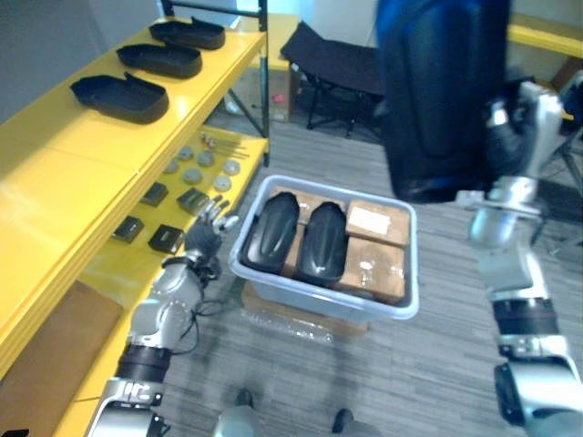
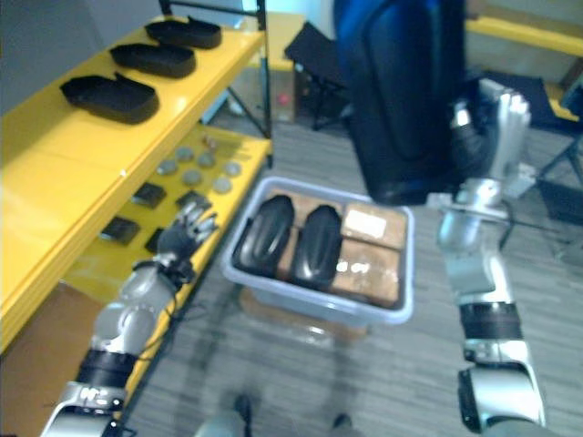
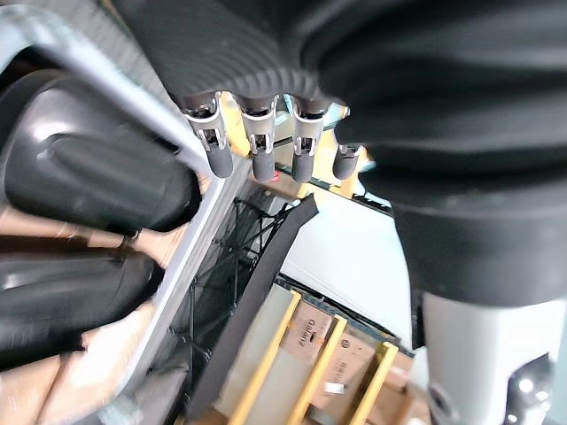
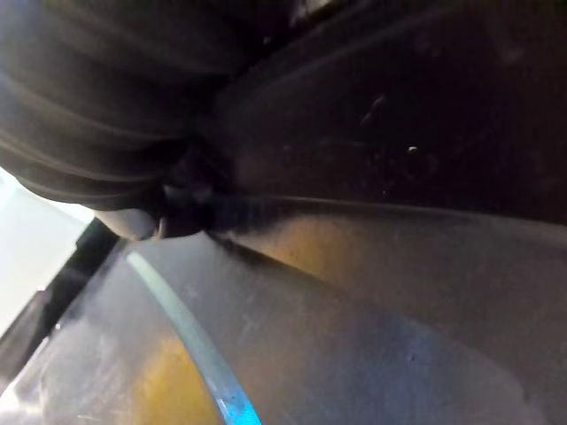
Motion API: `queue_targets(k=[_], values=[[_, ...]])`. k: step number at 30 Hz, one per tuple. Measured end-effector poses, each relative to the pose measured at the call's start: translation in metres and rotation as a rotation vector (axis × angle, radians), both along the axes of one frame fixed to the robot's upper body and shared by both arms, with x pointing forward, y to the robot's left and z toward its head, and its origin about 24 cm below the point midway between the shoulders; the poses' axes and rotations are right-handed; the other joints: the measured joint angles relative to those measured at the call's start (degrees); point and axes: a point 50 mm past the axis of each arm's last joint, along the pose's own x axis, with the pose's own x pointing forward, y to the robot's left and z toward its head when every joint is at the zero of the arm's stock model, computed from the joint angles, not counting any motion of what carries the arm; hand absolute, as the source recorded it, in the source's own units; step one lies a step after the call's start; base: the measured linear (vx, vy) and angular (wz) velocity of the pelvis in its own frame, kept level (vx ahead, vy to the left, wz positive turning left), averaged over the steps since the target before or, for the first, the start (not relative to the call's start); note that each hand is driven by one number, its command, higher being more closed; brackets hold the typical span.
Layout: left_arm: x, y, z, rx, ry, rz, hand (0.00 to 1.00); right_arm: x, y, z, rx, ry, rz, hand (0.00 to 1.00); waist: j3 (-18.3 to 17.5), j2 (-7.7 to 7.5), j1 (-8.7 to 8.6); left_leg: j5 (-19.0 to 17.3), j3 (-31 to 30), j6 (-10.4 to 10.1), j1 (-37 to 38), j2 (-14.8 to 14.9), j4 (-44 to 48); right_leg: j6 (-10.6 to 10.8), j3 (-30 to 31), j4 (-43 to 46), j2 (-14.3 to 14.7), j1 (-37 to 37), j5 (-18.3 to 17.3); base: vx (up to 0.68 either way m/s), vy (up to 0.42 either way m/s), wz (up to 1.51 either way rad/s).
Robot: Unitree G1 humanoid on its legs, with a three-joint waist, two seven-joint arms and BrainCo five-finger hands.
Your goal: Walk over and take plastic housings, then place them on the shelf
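Note:
My right hand (image 1: 533,114) is raised at the upper right, shut on a large black plastic housing (image 1: 442,91) that it holds upright in the air above the bin; the housing's dark surface (image 4: 399,106) sits close before the wrist camera. A grey plastic bin (image 1: 239,259) on the floor holds two more black housings (image 1: 271,232) (image 1: 324,241) side by side. My left hand (image 1: 208,228) is open, its fingers (image 3: 257,150) straight, just off the bin's left rim. Three black housings (image 1: 120,97) (image 1: 160,59) (image 1: 188,34) lie in a row on the yellow shelf's top board (image 1: 82,173).
Brown cardboard boxes (image 1: 375,246) fill the bin's right half. The lower yellow shelf board (image 1: 137,264) carries small round and square dark parts (image 1: 173,196). A black folding cot (image 1: 332,64) stands beyond the bin. A flat piece of brown cardboard lies under the bin.

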Motion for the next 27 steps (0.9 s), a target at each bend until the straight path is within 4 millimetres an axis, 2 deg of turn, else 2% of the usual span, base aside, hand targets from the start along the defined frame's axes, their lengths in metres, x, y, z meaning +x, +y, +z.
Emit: queue_targets(k=[7,13,18,27], values=[[-0.001,-0.013,-0.007,-0.062,0.023,-0.047,0.00,0.008,0.030,-0.027,0.002,0.110,0.093,1.00,-1.13,0.51,-0.11,4.55,-0.09,0.38,3.34,-0.41,-8.08,-0.23,-0.10,-0.36,0.16,0.03,-0.21,-0.09,-0.006,0.03],[-0.002,-0.030,-0.008,-0.096,-0.007,-0.074,0.00,0.012,0.053,-0.067,-0.003,0.274,0.145,1.00,-1.54,0.22,-0.06,5.83,-0.47,0.24,3.11,-0.41,-8.32,-0.21,-1.15,-0.36,0.34,0.12,-0.02,-0.05,0.000,0.04],[-0.003,-0.049,-0.009,-0.123,-0.012,-0.114,0.00,0.014,0.063,-0.095,-0.007,0.397,0.130,1.00,-1.56,0.22,0.07,6.18,-1.39,0.26,3.07,-0.55,-8.31,-0.15,-1.57,-1.25,0.45,1.04,0.56,-0.01,0.005,0.09],[-0.006,-0.081,-0.008,-0.118,-0.016,-0.216,0.00,0.014,0.077,-0.114,-0.005,0.484,0.129,1.00,-2.50,0.20,0.08,6.31,-1.75,0.18,3.08,-0.43,-8.29,-0.11,-1.92,-2.39,0.82,1.72,1.14,0.00,0.001,0.01]])
